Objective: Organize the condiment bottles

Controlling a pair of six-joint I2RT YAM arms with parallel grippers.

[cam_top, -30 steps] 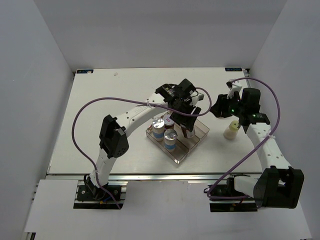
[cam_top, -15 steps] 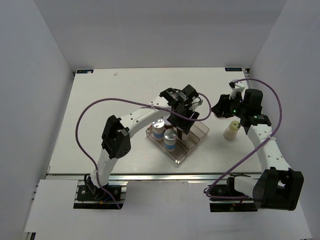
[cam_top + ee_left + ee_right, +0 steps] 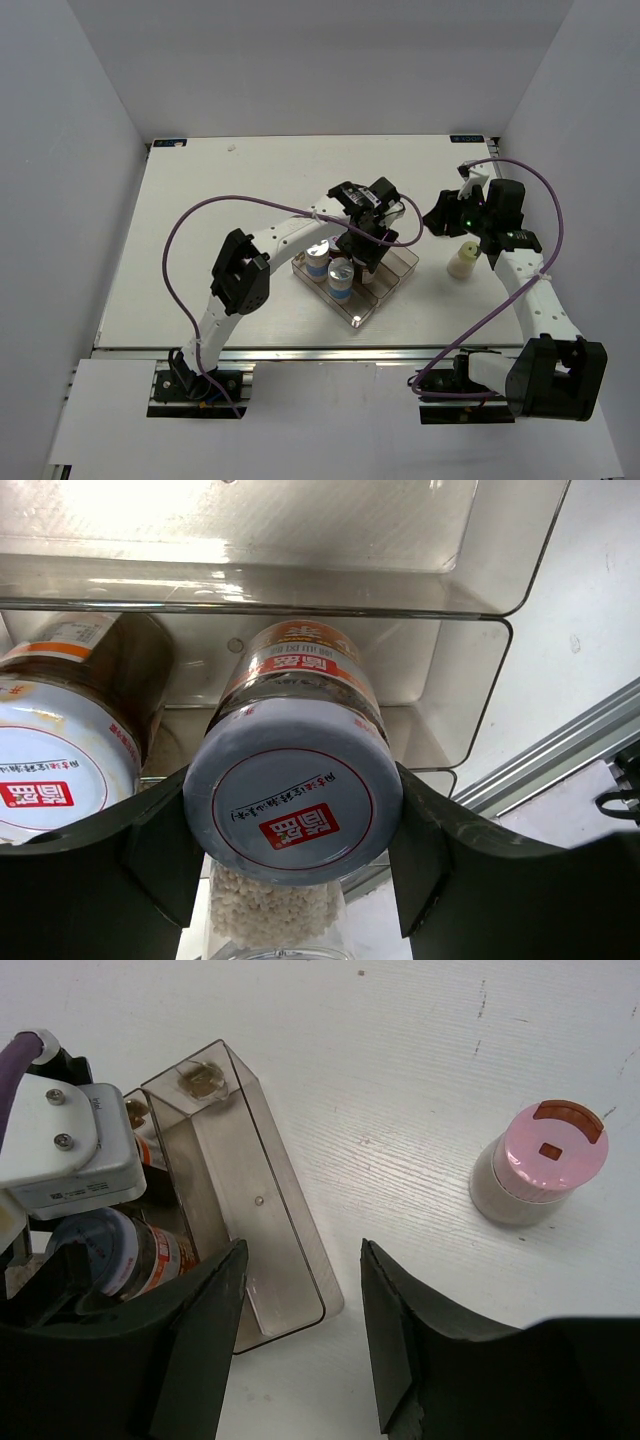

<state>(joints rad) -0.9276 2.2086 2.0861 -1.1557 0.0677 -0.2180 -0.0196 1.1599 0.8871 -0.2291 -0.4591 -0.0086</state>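
Note:
My left gripper (image 3: 293, 825) is shut on a brown-filled condiment bottle with a red-marked lid (image 3: 293, 790), holding it by the cap inside the clear tray (image 3: 300, 590). A second brown bottle (image 3: 55, 755) stands just left of it in the same tray. Two silver-capped bottles (image 3: 318, 257) (image 3: 341, 277) stand in the tray's left lane. My right gripper (image 3: 302, 1250) hangs open and empty over the table, between the tray (image 3: 290, 1260) and a pink-capped bottle (image 3: 545, 1160). The yellow-capped cream bottle (image 3: 462, 260) stands right of the tray.
The left arm's purple cable (image 3: 200, 215) loops over the table's left half. Another purple cable (image 3: 540, 200) arcs behind the right arm. The white side walls stand close at left and right. The tray's right-hand lane (image 3: 255, 1220) holds no bottle.
The left gripper has come nearer and lower over the tray, carrying the brown bottle with it. The right arm has barely shifted.

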